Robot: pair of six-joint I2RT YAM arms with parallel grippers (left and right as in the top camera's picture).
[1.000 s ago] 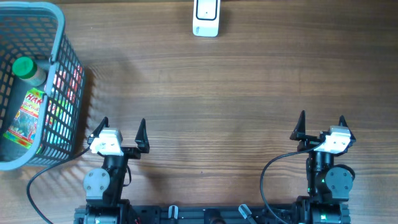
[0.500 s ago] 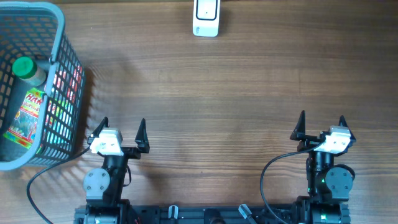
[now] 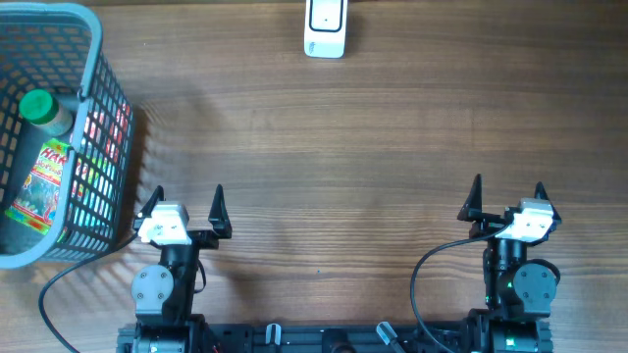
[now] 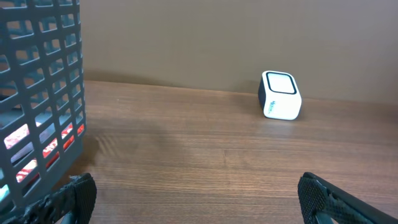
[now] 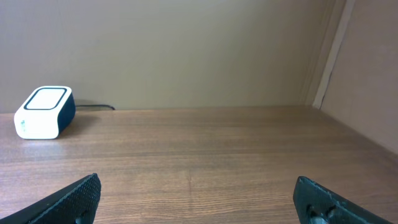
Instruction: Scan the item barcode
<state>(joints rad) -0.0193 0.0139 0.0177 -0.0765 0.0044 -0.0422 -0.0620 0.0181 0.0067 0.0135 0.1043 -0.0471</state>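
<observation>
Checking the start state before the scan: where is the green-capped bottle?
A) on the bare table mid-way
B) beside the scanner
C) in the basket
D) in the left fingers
C: the overhead view shows the bottle lying inside the basket, far from the scanner.

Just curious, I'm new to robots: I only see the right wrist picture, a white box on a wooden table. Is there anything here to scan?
Observer: Yes. A green-capped bottle lies in a blue basket on the table, at its left side.
Operator: Is a tool holding it?
Observer: No. The left tool is open and empty, close beside the basket.
Operator: And my white box?
Observer: From above, it sits at the table's far edge, roughly in the middle.
</observation>
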